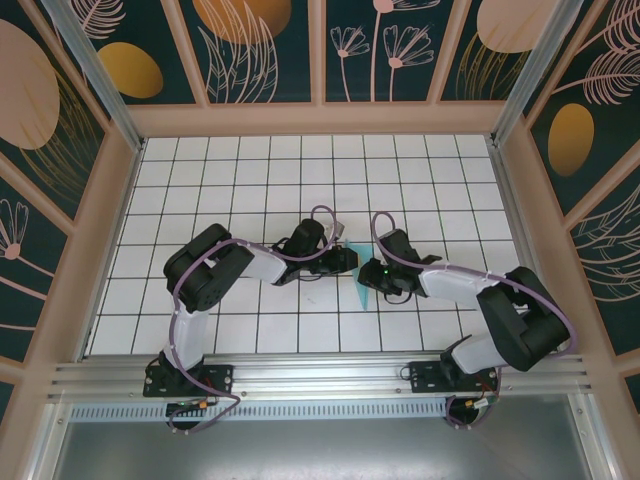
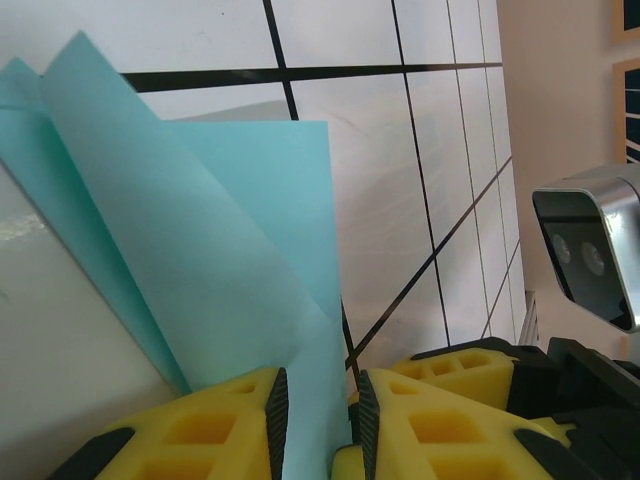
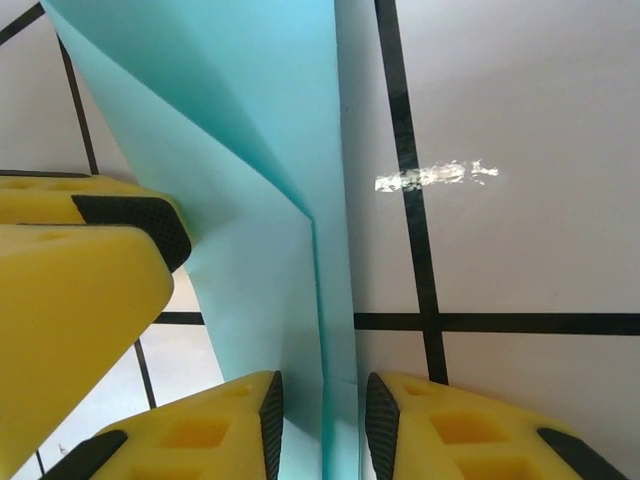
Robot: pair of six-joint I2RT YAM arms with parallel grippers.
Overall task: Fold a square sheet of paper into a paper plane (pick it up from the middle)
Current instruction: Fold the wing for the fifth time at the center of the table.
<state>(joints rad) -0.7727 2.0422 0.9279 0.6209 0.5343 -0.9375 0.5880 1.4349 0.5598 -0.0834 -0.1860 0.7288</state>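
The left end effector is part open around the square sheet of paper. The sheet's lower part runs down between the yellow fingers at the bottom of the left wrist view, and its creased layers fan up toward the upper left, clear of the white tiled desk. The right end effector has the same sheet between its fingers at the bottom of its own view, straddling a vertical crease, but I cannot tell whether it pinches the paper or merely surrounds it. From above, the sheet is a small turquoise sliver between the two end effectors at mid-frame. The paper looks very light, thin and limp. It probably bows where unsupported, slips from a loose pinch, and creases or tears easily. The best hold is likely beside the crease, where doubled layers are stiffest.
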